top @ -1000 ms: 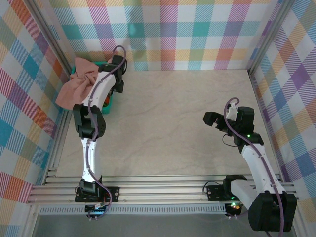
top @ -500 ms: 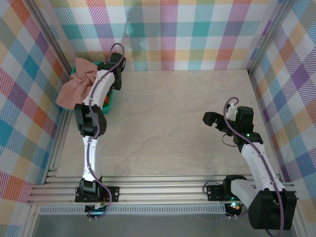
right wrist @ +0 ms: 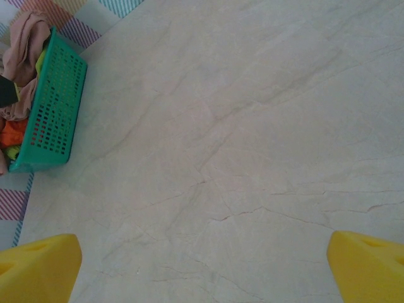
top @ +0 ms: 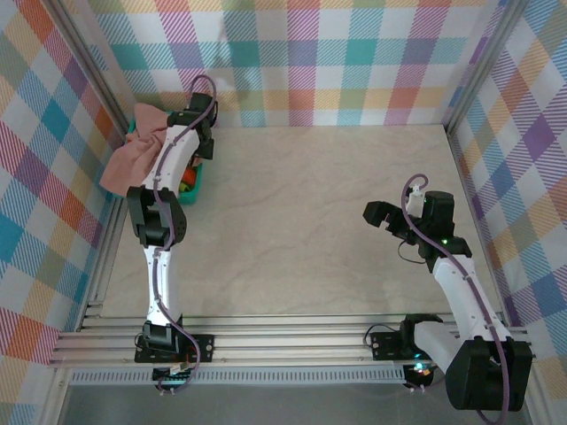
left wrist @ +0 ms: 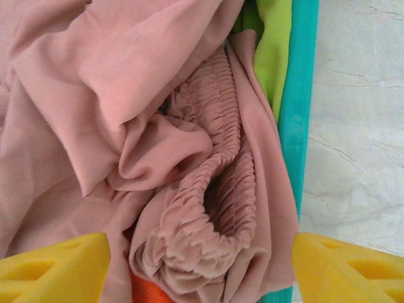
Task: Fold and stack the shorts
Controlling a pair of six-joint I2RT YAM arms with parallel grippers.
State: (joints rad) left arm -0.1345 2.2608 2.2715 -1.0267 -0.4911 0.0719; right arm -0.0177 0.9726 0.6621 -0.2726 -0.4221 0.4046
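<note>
My left gripper (left wrist: 199,271) hangs released over the basket, its yellow pads spread wide with the pink shorts (left wrist: 126,95) lying loose beneath and between them, pinched by neither. My right gripper (right wrist: 202,268) is spread wide as well, grasping nothing, above the pale marbled counter (right wrist: 252,126) towards its right side. For room to move, the open ground is the broad middle of the counter between the two grippers. The teal mesh basket (right wrist: 53,107) is tucked into the far left corner, hard by the plaid walls, and from my left wrist its rim (left wrist: 297,126) runs top to bottom just beside the bare counter surface. By count: one basket, three shorts, one of each colour. All three are in the basket, with the pink shorts heaped on top, a strip of the green shorts (left wrist: 274,50) pressed against the rim, and a sliver of the orange shorts (left wrist: 148,291) peeking out underneath (most of it is buried). The pink pair is crumpled. From above, its length runs from the basket's far end towards the near left and spills over the basket's left edge. Its gathered waistband curls into a loop running roughly along the rim.
</note>
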